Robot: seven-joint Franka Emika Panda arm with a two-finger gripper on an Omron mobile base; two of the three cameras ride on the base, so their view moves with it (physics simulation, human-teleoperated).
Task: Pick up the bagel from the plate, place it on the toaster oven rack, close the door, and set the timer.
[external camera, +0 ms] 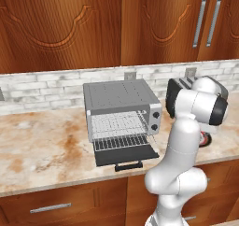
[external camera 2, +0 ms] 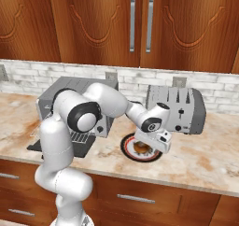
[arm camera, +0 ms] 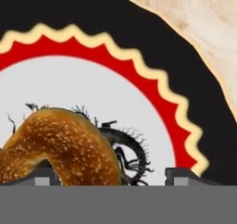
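The jaws [arm camera: 112, 176] are standing spread, one dark tip on either side of the bagel's [arm camera: 55, 146] right-hand curve, and neither tip is visibly pressing into the crust. In the hand view the bagel is lying flat on the plate [arm camera: 152, 52], its golden-brown, seed-speckled arch rising over the white centre and partly covering the dark pattern there. Being a ring, it is showing no real long axis — its hole is facing up toward the camera.

In the right base view the gripper [external camera 2: 156, 144] is reaching down over the plate [external camera 2: 128, 151], and the bagel [external camera 2: 139, 148] is sitting a little off the plate's middle (the hand is hiding part of it).

The plate is resting on the counter [external camera 2: 205, 162], a mottled beige stone, just in front of a silver slot toaster [external camera 2: 179, 107]. To the plate's left the toaster oven [external camera: 122, 107] is standing with the door [external camera: 126, 154] dropped flat toward the counter's edge, black bar handle outermost. The toaster oven rack [external camera: 120, 141] is sitting partly drawn out over the door, bare — its thin bars running front to back.

Behind everything a pale brick backsplash [external camera: 42, 87] is running along the wall, with dark wooden cabinets [external camera: 60, 24] above it and wooden drawers below the counter.
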